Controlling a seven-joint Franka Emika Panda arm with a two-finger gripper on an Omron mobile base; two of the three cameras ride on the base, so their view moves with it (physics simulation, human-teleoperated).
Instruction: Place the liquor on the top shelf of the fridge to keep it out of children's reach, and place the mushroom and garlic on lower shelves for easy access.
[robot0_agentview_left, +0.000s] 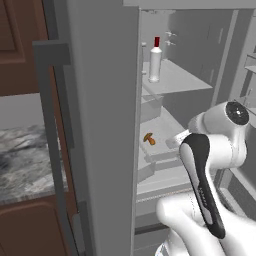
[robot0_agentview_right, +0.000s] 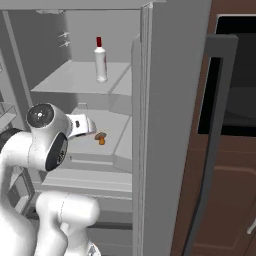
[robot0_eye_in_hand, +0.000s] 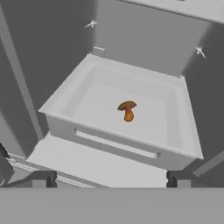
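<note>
- I see my white arm bent at the elbow, lower centre of both base views, reaching into the tall silver-grey fridge.
- The gripper has its fingers spread wide and empty, facing the shallow pale-grey tray.
- The tiny orange-brown mushroom lies in the tray's middle.
- The slim white red-capped liquor bottle stands on the top shelf.

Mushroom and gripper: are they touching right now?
Apart. In the hand view the mushroom lies in the shallow tray, while the open gripper sits well short of it, tray wall between them.
</note>
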